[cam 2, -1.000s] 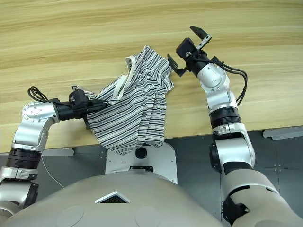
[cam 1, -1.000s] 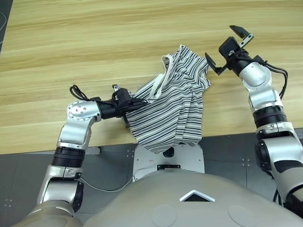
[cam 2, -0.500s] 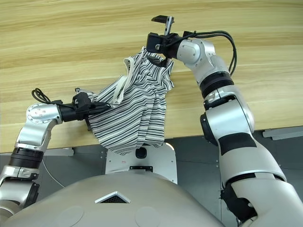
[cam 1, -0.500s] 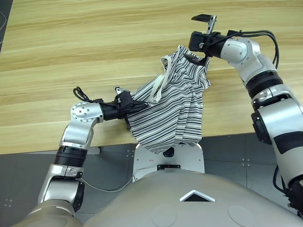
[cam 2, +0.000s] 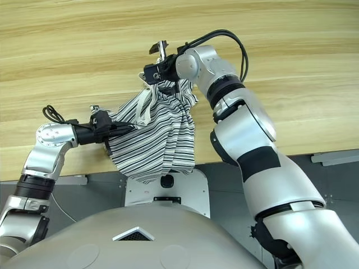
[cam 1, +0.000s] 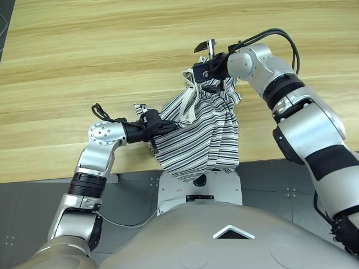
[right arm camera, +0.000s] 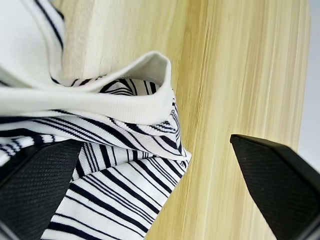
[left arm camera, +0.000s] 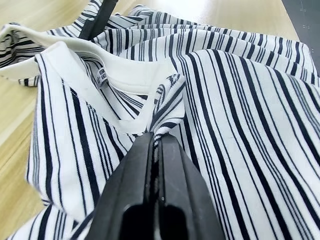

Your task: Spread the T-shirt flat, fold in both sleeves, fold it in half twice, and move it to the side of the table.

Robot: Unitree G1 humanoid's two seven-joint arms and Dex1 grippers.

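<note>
we see our left gripper clenched on the striped t-shirt, just below its collar. our right gripper is spread wide, the collar lying between its fingers. the shirt sits bunched at the table edge, partly hanging off.

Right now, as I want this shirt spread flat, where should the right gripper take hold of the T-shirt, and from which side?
Probably the white collar band at the bunched far end of the T-shirt, coming from the robot's right. The right gripper is open around that fold, which stands up off the table, while the left gripper pinches fabric opposite.
</note>
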